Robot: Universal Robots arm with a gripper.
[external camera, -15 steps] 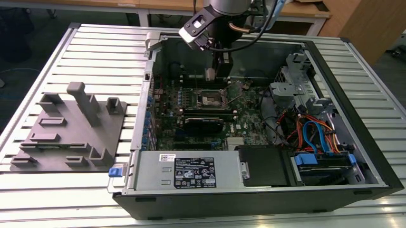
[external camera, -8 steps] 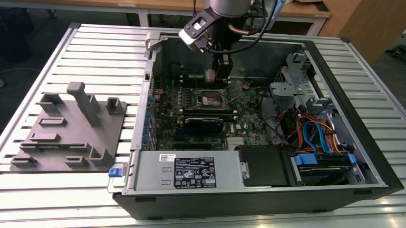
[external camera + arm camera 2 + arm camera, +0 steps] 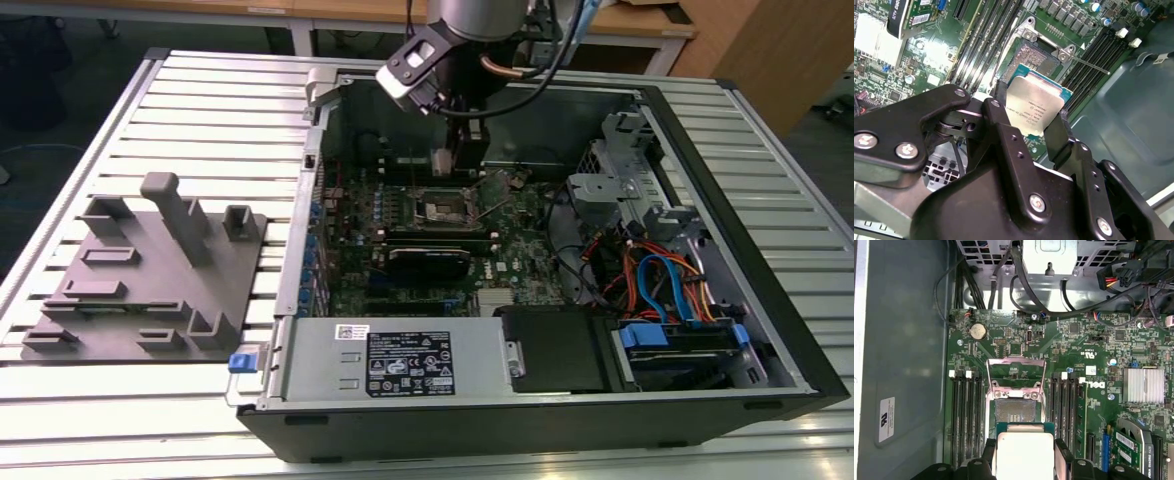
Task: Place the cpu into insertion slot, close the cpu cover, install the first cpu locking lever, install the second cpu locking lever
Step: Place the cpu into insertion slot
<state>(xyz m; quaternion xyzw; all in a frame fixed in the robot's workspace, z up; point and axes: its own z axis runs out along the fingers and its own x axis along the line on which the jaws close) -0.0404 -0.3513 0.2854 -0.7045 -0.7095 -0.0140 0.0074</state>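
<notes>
Now your gripper (image 3: 1026, 112) is holding the cpu (image 3: 1036, 106). The two black fingers (image 3: 1060, 131) are clamped on two opposite edges of it, and its silver top faces both wrist cameras. The cpu is raised above the board, partly over the near edge of the slot (image 3: 1015, 410), and it is not seated in it. The slot is bare, so you can see its dark pin field. The cover (image 3: 1015, 371) stands lifted on the side of the slot away from the gripper. One thin lever (image 3: 1089, 64) sticks out sideways from a corner of the slot. Long black memory slots (image 3: 964, 415) run on both sides. In the exterior view the arm (image 3: 467, 15) reaches down into the open case (image 3: 767, 260). A grey fixture (image 3: 147, 280) lies on the table (image 3: 214, 90) at the exterior view's left.
</notes>
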